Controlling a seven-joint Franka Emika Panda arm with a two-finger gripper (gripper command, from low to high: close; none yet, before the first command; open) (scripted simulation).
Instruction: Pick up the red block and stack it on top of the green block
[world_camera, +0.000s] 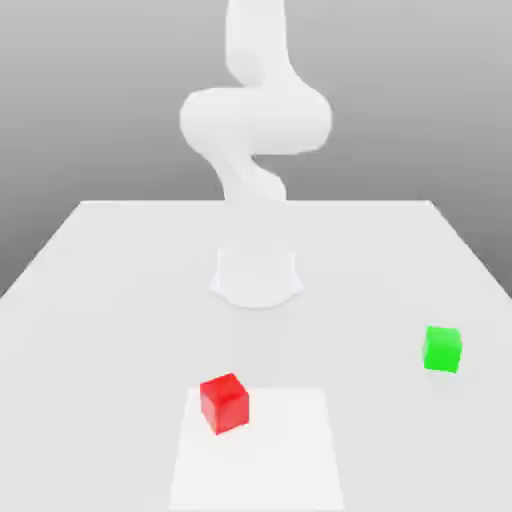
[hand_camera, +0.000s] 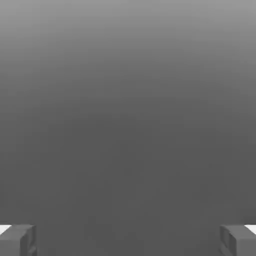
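A plain white desk fills the lower part of the exterior view, its far edge straight against an empty backdrop — grey, shading lighter toward the top. A slightly brighter square patch lies on the near part. Light is soft and even — shadows are faint.

Exterior view facing arm; hand view perhaps level.

We see a plain white surface. On it, toward seven o'clock of centre, sits the red block, turned slightly askew, at the corner of a paler square patch. The green block rests well apart at four o'clock. The arm's round base stands at twelve o'clock.
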